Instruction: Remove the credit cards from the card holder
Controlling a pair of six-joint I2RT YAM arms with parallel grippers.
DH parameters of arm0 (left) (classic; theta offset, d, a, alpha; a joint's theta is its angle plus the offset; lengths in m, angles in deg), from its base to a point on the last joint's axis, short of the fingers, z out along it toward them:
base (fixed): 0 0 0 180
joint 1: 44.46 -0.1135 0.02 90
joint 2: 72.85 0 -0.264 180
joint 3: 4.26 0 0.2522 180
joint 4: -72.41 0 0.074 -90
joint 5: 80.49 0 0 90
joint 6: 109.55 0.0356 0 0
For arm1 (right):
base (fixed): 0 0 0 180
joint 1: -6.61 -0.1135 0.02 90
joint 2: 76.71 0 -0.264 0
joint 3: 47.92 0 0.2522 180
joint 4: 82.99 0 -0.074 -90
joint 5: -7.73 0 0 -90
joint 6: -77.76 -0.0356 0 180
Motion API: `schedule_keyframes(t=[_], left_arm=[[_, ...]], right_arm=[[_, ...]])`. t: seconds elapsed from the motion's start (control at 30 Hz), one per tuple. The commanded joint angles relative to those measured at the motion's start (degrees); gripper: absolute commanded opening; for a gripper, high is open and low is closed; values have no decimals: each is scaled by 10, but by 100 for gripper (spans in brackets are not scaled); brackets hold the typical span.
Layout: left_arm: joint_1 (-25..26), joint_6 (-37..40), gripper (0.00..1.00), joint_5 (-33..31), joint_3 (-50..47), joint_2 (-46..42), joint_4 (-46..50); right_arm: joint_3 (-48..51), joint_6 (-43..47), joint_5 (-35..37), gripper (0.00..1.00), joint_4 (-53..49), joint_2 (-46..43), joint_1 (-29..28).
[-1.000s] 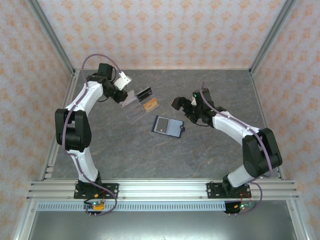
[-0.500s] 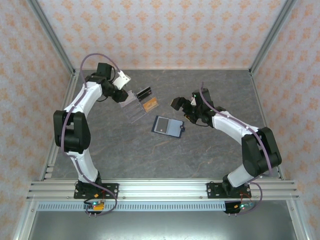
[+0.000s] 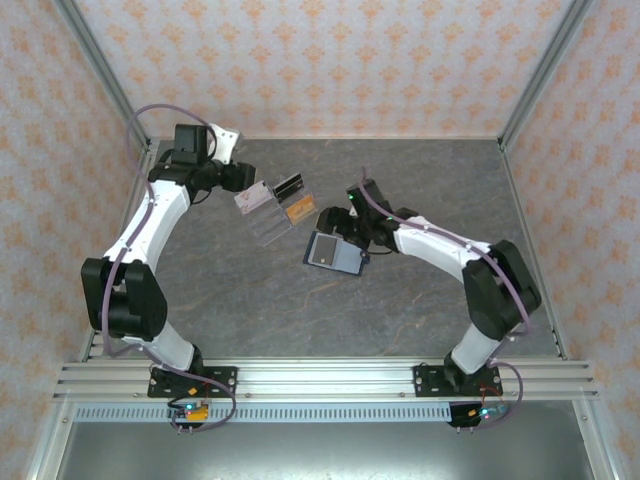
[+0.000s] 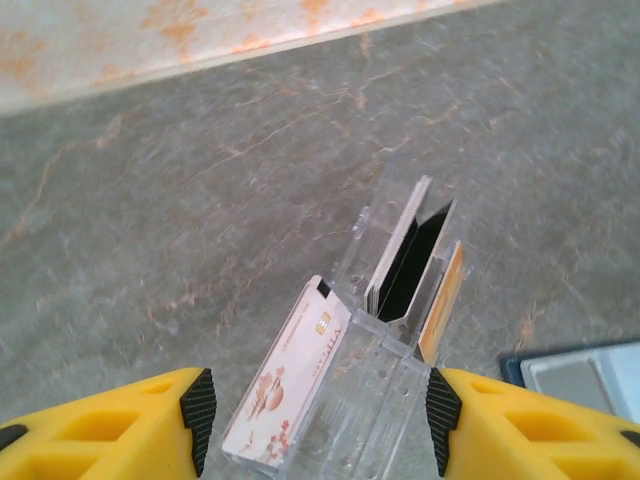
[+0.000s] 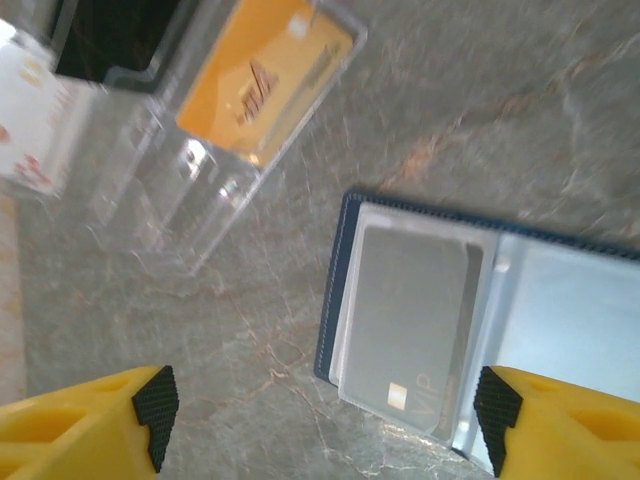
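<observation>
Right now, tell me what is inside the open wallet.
A grey card with a chip sits in one pocket of the wallet. The other pocket looks pale and flat; any cards behind either one are covered and cannot be seen.

the tabletop [image 3: 400, 300] was grey, marbled with brownish veins; the walls [image 3: 330, 60] were pale peach with an orange floral repeat. the card holder [image 5: 570, 310] had a dark navy border and grey-blue pockets, with a silver-grey card [image 5: 405, 310] inside. the clear stand [image 4: 385, 380] held an orange card [image 5: 265, 75], a black card [image 4: 410, 265] and a white card [image 4: 290, 385] printed with red blossoms. the left hand [image 4: 320, 415] and the right hand [image 5: 325, 415] had yellow fingers [image 4: 90, 430] and black pads [image 4: 200, 405].
</observation>
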Motion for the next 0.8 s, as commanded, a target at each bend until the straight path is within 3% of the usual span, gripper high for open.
schedule_keyframes(t=[0.0, 0.27, 0.5, 0.6, 0.77], left_arm=[[4, -132, 61, -51, -26, -31, -27], [30, -244, 76, -90, -115, -97, -36], [50, -295, 84, -80, -164, -120, -49], [74, -315, 85, -42, -182, -116, -81], [117, -355, 89, -38, -201, -96, -112]], right_arm=[[-17, 1, 12, 78, -30, 33, -15], [-26, 4, -1, 77, -51, 88, -26], [-15, 46, 11, 78, -97, 91, -22], [-3, 72, 16, 78, -110, 81, -9], [3, 116, 7, 77, -121, 51, 14]])
